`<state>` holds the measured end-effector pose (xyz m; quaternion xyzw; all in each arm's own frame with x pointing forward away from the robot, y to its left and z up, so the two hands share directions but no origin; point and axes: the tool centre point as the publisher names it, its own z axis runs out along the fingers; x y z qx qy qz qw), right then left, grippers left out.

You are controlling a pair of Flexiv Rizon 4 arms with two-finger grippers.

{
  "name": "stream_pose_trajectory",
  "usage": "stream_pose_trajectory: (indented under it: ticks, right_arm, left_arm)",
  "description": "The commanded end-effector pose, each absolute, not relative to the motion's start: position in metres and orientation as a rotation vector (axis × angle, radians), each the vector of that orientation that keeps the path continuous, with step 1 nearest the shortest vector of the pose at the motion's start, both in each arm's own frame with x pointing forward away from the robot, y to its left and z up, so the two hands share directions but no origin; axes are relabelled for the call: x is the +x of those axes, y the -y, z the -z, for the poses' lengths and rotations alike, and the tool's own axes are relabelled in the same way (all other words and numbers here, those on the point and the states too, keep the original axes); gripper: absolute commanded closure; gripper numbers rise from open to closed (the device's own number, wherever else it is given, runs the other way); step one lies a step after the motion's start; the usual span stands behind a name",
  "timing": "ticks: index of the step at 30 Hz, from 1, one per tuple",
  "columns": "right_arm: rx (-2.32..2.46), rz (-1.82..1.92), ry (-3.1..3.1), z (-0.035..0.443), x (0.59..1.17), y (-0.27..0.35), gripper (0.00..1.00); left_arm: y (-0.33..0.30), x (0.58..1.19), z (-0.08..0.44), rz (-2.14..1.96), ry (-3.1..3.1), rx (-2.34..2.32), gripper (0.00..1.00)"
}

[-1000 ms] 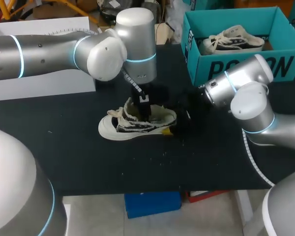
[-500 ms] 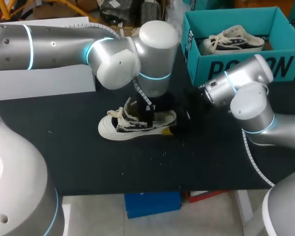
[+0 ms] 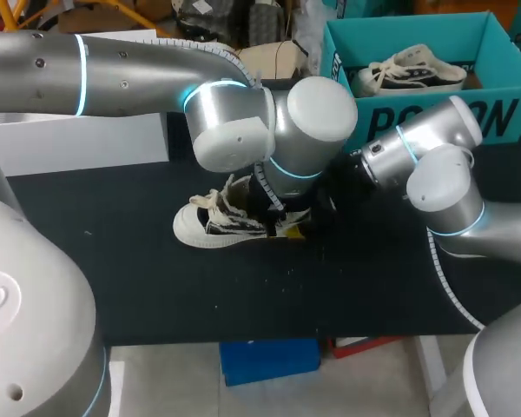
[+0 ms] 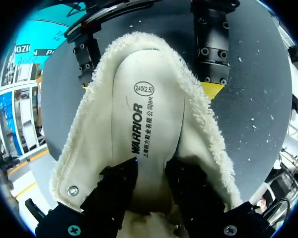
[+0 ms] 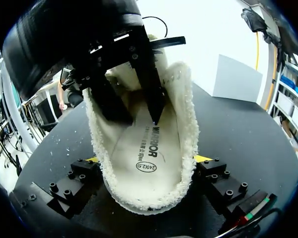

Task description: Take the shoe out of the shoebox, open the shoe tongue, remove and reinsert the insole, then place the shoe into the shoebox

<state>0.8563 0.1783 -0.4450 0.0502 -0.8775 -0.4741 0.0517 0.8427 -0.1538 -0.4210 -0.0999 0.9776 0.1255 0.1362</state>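
Grip inside the shoe: the left gripper (image 4: 150, 171) is lowered into the mouth of the shoe (image 3: 219, 222). Its two black fingers (image 4: 120, 186) are parted by a narrow gap and their tips are set down on the insole (image 4: 149, 109), which shows through the gap between them.
Grip at the heel: the right gripper (image 5: 148, 161) is spread wide and closed on the shoe's heel. One yellow-tipped finger is pressed against each side of the fleecy collar.
Shoe: it is stood on its sole near the middle of the table (image 3: 156, 287). The white toe cap (image 3: 189, 229) is turned toward the left arm's side and the heel toward the right arm (image 3: 434, 182). Dark canvas sides are seen, with cream laces (image 3: 215, 201) loosened and flared upward.
Insole: it is pale, carries print, and lies flat in the footbed, ringed by cream fleece lining (image 4: 89, 139).
Shoebox (image 3: 434, 122): it is teal and open, stood at the table's far right corner, well apart from the shoe. A second shoe (image 3: 412, 69) lies inside it.
Obstruction: in the head view the shoe's heel half and the left gripper are covered by the left arm (image 3: 286, 148), which is reached across from the left.
Other: a white box (image 3: 78, 143) is stood at the table's far left, and pale specks are scattered over the dark tabletop.
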Motion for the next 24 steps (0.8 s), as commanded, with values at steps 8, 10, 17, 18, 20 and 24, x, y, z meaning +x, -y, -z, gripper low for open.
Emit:
stream_pose_trajectory:
  ticks: [8,10,17,18,20,24]
  right_arm:
    - [0.151,1.441,2.668,0.450,0.856,-0.179,1.00]
    - [0.151,1.441,2.668,0.450,0.856,-0.179,1.00]
    - [0.151,1.441,2.668,0.450,0.856,-0.179,1.00]
    - [0.151,1.441,2.668,0.450,0.856,-0.179,1.00]
    - [0.151,1.441,2.668,0.450,0.856,-0.179,1.00]
    - [0.151,1.441,2.668,0.450,0.856,-0.179,1.00]
  left_arm:
    - [0.137,0.860,0.434,-0.233,-2.637,-0.300,0.59]
    - [0.136,0.865,0.431,-0.216,-2.625,-0.300,0.59]
    - [0.134,0.874,0.441,-0.153,-2.668,-0.294,0.58]
    - [0.135,0.874,0.443,-0.152,-2.677,-0.289,0.58]
    - [0.136,0.873,0.447,-0.140,-2.706,-0.283,0.61]
    - [0.138,0.872,0.452,-0.147,-2.766,-0.247,1.00]
